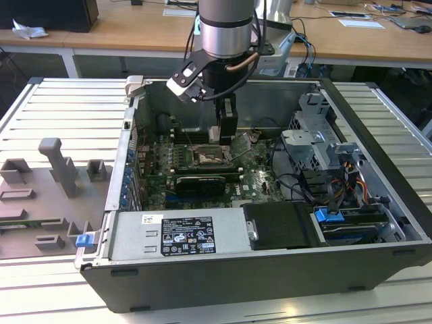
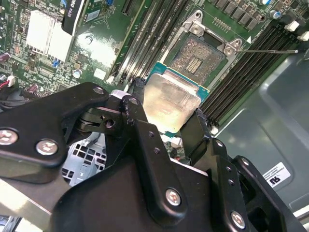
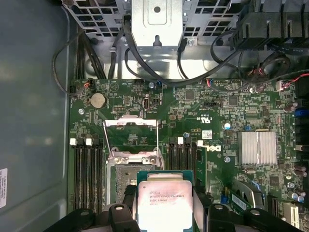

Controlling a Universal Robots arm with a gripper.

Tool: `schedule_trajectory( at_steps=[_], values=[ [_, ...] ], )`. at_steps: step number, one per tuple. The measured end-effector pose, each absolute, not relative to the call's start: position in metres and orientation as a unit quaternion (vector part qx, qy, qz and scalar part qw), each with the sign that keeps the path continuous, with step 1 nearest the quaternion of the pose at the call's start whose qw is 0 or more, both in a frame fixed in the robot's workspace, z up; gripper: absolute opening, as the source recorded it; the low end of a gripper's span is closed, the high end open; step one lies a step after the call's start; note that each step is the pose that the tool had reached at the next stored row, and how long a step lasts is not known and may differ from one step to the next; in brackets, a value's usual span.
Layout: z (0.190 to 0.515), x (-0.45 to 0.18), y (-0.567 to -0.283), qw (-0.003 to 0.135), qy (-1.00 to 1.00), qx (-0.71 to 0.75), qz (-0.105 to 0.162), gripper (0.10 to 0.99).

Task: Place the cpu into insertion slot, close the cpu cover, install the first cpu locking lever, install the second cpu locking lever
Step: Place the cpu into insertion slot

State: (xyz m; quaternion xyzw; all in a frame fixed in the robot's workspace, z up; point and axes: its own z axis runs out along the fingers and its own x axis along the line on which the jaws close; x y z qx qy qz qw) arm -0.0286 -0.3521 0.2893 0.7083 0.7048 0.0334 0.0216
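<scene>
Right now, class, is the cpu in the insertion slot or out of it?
Out. The end effector grips the cpu apart from the insertion slot, which lies bare, its contacts showing.

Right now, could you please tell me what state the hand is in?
Hand: closed on the cpu, which is not yet seated; the insertion slot is empty.

cpu [image 3: 164, 203]: one edge cut off | insertion slot [image 3: 123, 179]: partly hidden behind cpu

Paper-strewn wooden desks [image 1: 135, 30] stand behind a ribbed pale metal worktable [image 1: 61, 101].
</scene>
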Motion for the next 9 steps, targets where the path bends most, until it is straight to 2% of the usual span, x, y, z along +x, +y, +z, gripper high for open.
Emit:
schedule_trajectory(
  at_steps=[9],
  values=[
    [0.2866, -0.0292, -0.352, 0.022, 0.704, 0.709, 0.033, 0.541]
  ],
)
